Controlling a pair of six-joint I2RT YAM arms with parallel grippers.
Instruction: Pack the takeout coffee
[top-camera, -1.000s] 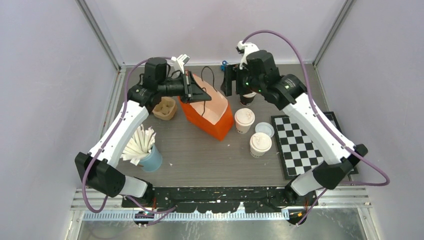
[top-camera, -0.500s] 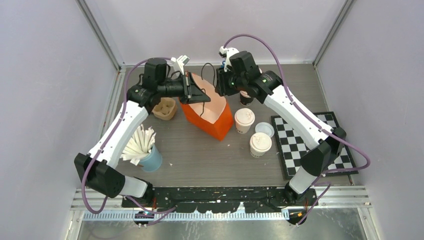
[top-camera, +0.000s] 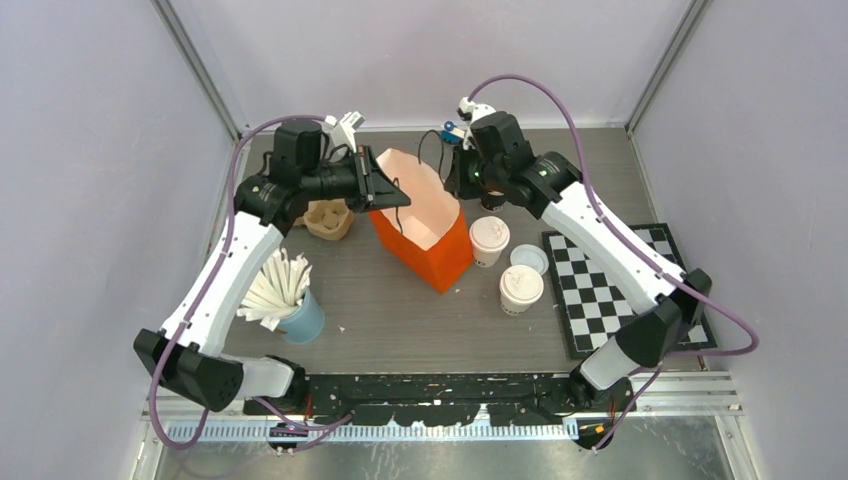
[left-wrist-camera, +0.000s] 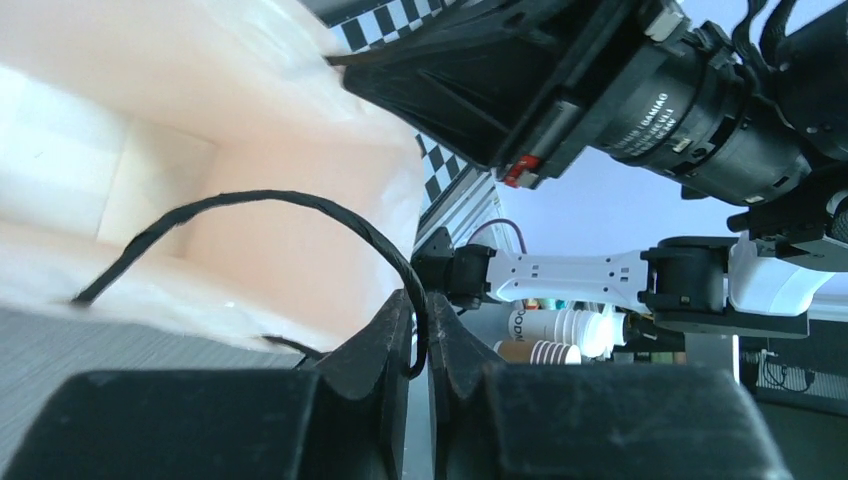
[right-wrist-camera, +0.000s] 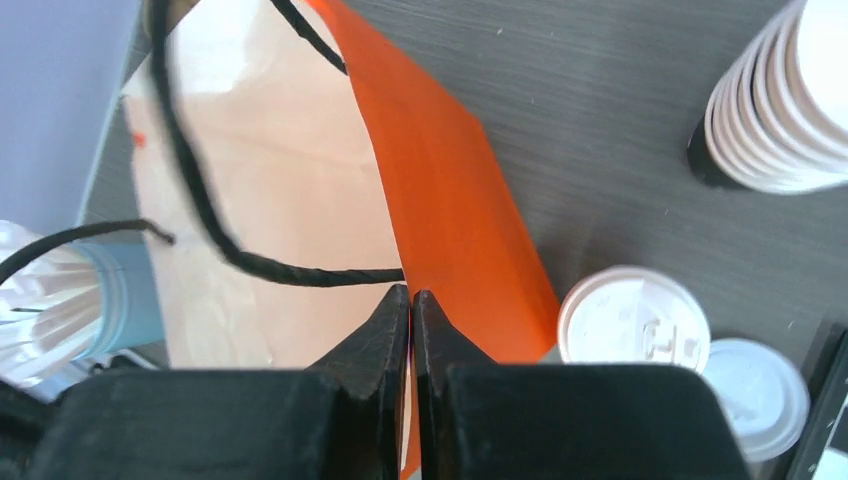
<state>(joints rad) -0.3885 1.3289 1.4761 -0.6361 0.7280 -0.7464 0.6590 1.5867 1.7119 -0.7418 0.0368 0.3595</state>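
The orange bag (top-camera: 436, 243) stands at table centre, mouth open and cream inside (left-wrist-camera: 150, 150). My left gripper (top-camera: 392, 192) (left-wrist-camera: 418, 312) is shut on the bag's black cord handle (left-wrist-camera: 300, 205) at its left side. At the bag's right wall (right-wrist-camera: 450, 200), my right gripper (top-camera: 456, 183) (right-wrist-camera: 411, 297) is shut on the rim. Two takeout coffees with white lids stand right of the bag, one close to it (top-camera: 489, 240) (right-wrist-camera: 633, 330) and one nearer the front (top-camera: 521, 289). Neither gripper touches them.
A loose white lid (top-camera: 529, 258) (right-wrist-camera: 752, 395) lies between the two coffees. A stack of nested cups (right-wrist-camera: 775, 100) stands behind them. A checkerboard (top-camera: 610, 290) lies right. A blue cup of white sticks (top-camera: 300, 315) and a brown holder (top-camera: 328, 217) sit left.
My right gripper lowered to the bag and closed on its right rim. The left gripper drew the handle leftward, and the bag's mouth spread wider.
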